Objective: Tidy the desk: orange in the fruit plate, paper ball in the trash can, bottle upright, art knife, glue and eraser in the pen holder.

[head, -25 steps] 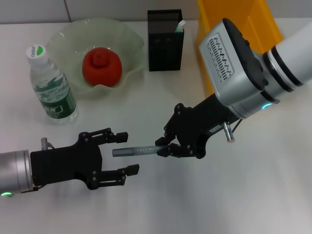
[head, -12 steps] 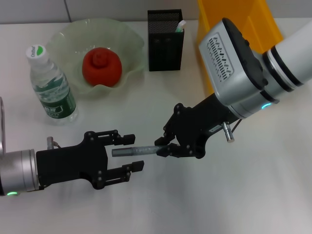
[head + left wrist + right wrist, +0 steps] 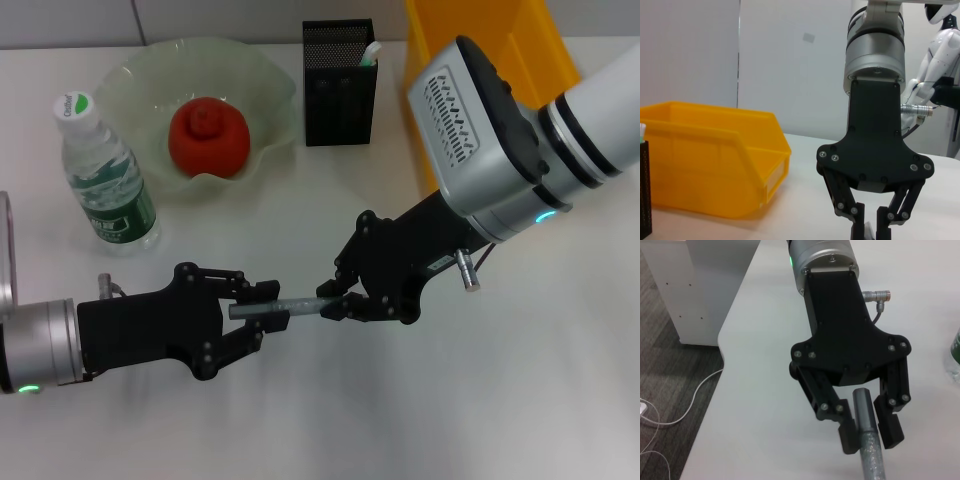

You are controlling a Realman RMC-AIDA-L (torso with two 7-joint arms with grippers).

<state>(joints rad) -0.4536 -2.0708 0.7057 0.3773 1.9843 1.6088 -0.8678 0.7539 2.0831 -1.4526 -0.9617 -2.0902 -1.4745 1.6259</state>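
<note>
Art knife (image 3: 275,308): a grey stick lying level above the table's middle, spanning the gap between both end effectors.
Right end effector (image 3: 330,302): at 3 o'clock of the knife, fingers pinched shut on that end.
Left end effector (image 3: 263,312): at 9 o'clock of the knife, fingers (image 3: 890,426) narrowed around the other end; in the right wrist view a thin gap shows on each side of the handle, so it is nearly closed, and contact cannot be told.
Pen holder (image 3: 340,82): black mesh box at 12 o'clock of the knife, well apart, with a white-and-green item (image 3: 369,52) poking out.
Orange (image 3: 208,137): in the fruit plate (image 3: 135,75), at 11 o'clock of the knife.
Bottle (image 3: 105,176): upright, at 10 o'clock, just beside the plate.
Trash can (image 3: 520,40): yellow bin at 1 o'clock, behind the right arm.
Table (image 3: 480,400): white.
</note>
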